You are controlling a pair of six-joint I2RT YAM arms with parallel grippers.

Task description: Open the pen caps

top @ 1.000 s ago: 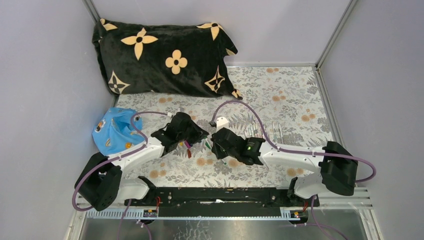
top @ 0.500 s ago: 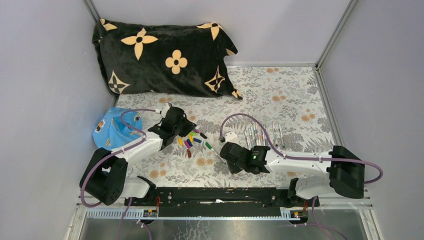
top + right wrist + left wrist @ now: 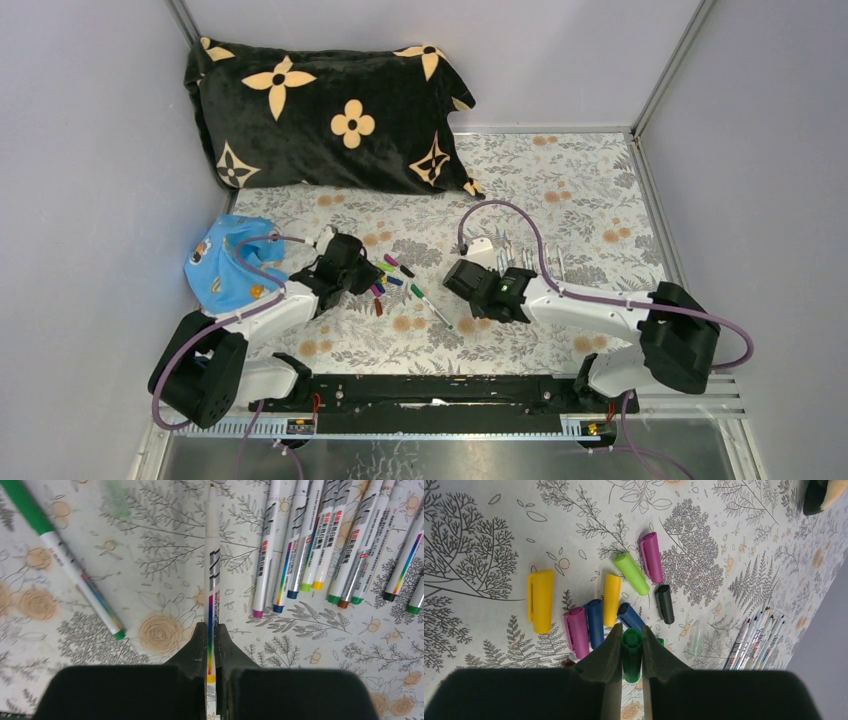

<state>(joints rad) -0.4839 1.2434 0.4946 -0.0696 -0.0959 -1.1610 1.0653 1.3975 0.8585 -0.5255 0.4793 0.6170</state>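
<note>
At the back and left of the leaf-printed counter (image 3: 580,190) sit a black plush pillow with tan flowers (image 3: 330,105) and a crumpled blue cloth (image 3: 225,265), clear of the pens. My right pincer (image 3: 212,630) clamps a white-grey pen barrel (image 3: 212,580) beside the uncapped pen row (image 3: 266,545). My left pincer (image 3: 630,635) pinches a green plastic cap (image 3: 631,655) over the loose coloured caps (image 3: 540,600).

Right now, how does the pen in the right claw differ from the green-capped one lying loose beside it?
The held pen has a bare tip; the green-capped pen wears its cap. The held pen is pinched in the right gripper, pointing straight out from it; the green-capped pen lies loose and slanted. Both have slim white barrels with a rainbow stripe.
</note>
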